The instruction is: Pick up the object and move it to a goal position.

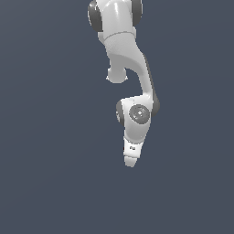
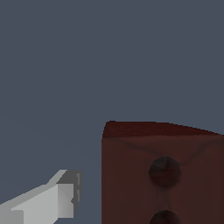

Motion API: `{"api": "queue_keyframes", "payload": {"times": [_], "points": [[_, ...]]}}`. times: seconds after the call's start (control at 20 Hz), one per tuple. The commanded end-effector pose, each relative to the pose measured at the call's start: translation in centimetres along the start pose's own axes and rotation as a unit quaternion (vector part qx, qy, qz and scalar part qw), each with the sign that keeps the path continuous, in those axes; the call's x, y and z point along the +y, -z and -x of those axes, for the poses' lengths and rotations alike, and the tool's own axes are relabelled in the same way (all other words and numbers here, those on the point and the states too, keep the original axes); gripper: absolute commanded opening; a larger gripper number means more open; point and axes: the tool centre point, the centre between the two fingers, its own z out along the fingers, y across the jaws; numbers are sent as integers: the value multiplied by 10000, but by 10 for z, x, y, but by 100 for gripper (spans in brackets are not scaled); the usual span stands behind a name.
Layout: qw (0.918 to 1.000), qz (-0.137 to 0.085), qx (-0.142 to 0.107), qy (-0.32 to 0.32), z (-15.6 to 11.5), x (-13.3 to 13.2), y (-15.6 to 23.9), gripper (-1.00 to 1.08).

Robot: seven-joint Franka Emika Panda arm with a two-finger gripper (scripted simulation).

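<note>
1. Going left to right in the wrist view: one pale finger [image 2: 52, 199] is poking in at the low corner, then there's a strip of bare grey floor [image 2: 92, 87], then the block [image 2: 162, 175] is filling the other corner, close to the camera. It's dark red-brown with two darker round spots on the face we're seeing.
2. The finger isn't touching the block, there's a clear gap between them. The second finger isn't showing at all, so I honestly can't tell how wide the gripper is spread or whether it's straddling the block.
3. In the exterior view the arm [image 1: 130, 91] is hanging down mid-frame with the gripper [image 1: 130, 162] pointing at the floor. The block isn't visible there, probably hiding behind the hand.
4. Progress-wise, my read is we're in the approach/descend bit. Nothing is looking pinched yet, so the grab, the lift and the carry to the goal are all left. No goal marker is showing in either view.
</note>
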Motion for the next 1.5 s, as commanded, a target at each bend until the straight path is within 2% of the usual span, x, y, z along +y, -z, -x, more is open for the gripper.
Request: {"api": "queue_keyframes", "payload": {"times": [0.0, 0.05, 0.85, 1.15, 1.45], "points": [[10000, 10, 3, -1, 0, 1, -1, 100], [10000, 10, 3, -1, 0, 1, -1, -100], [10000, 10, 1, -2, 1, -1, 7, -100], [10000, 11, -3, 0, 4, -9, 32, -100], [10000, 12, -10, 2, 8, -22, 75, -100]]}}
